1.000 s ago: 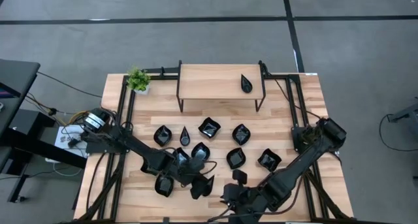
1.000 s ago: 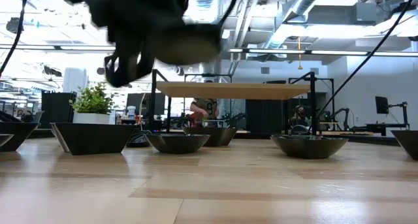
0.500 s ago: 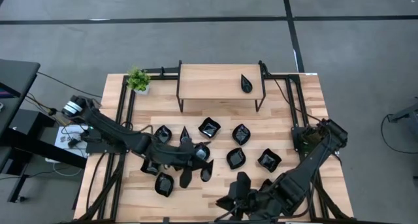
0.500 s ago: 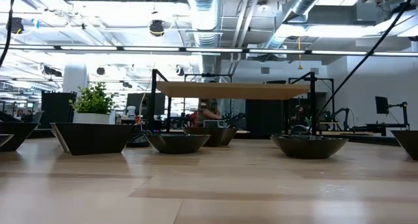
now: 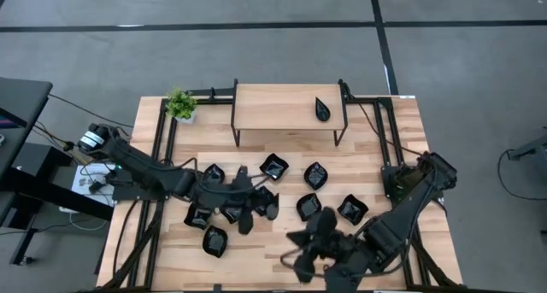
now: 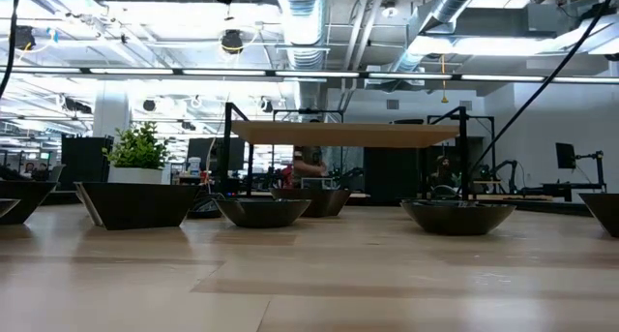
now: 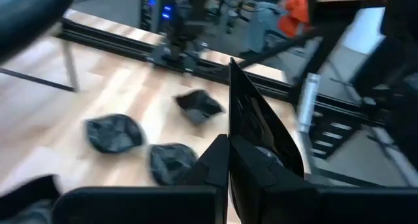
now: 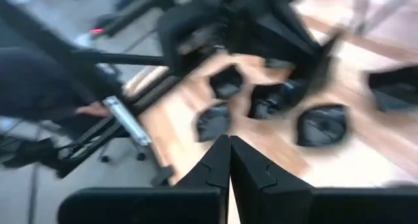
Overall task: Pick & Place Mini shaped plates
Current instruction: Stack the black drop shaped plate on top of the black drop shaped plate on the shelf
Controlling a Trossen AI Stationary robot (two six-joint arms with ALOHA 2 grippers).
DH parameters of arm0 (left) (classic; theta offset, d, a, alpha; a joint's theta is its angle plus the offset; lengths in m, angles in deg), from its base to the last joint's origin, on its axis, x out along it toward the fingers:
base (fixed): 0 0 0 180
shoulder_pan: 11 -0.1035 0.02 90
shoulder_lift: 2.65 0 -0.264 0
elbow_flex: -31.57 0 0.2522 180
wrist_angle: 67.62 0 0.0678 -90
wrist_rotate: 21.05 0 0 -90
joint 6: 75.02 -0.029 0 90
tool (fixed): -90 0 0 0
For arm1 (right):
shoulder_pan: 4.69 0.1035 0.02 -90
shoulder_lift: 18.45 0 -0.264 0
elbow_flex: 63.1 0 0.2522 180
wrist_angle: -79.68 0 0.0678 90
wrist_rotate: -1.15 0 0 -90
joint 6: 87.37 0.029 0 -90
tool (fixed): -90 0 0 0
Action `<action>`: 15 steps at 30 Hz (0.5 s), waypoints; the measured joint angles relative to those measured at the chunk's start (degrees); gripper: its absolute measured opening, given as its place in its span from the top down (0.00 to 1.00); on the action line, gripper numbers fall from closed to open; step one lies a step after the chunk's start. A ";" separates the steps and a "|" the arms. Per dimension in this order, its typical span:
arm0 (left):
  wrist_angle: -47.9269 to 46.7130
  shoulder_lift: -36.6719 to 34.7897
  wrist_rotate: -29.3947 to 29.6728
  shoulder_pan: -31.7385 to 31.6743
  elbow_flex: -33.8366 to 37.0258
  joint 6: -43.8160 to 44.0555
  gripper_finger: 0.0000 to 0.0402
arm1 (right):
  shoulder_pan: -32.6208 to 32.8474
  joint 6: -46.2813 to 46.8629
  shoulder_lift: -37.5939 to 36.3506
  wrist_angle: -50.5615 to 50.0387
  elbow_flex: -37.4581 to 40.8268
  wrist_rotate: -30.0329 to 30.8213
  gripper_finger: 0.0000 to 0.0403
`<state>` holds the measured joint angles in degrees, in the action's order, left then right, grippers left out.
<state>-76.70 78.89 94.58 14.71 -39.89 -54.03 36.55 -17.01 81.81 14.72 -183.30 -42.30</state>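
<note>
Both arms have shifted since the earlier frame: the left gripper [image 5: 252, 209] has drawn back from the near edge toward the middle of the pale wooden slatted table [image 5: 402, 139], and the right gripper [image 5: 314, 226] has swung up from the near edge while its fingers came together on nothing. In the left wrist view the left gripper's fingers are pinched on the rim of a glossy black teardrop-shaped mini plate [image 7: 261, 129], which stands on edge between them with its long axis running up and away from the fingertips, point outward. Ahead of that gripper, past the held plate, lie three more small glossy black dishes [image 7: 150, 142] loose on the boards. Farther ahead still stands the raised wooden shelf on a black frame [image 5: 286, 108], already carrying one black teardrop plate [image 5: 322, 109] near its right end. That shelf looks like the drop spot, so the left arm, holding the piece and nearer the shelf's open left half, would have to travel forward and lift over the dishes between. In front of the shelf's right half, the empty right gripper sits closest to a leaf-shaped black dish [image 5: 351, 209] just beyond it.
</note>
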 joint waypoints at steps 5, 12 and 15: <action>-2.84 0.03 0.05 -4.49 0.00 0.22 0.97 | -2.93 9.75 -2.85 -13.39 0.00 -1.69 1.00; -4.08 0.03 0.06 -11.39 0.00 0.22 0.97 | -10.66 3.07 -5.72 -23.18 -0.02 -8.91 1.00; -5.10 0.03 0.05 -14.22 0.00 -2.55 0.97 | -15.00 -4.36 -5.78 -24.80 -0.02 -12.88 1.00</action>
<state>-81.80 78.91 94.63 0.49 -39.89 -56.58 21.55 -21.37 76.03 -10.07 -183.32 -55.19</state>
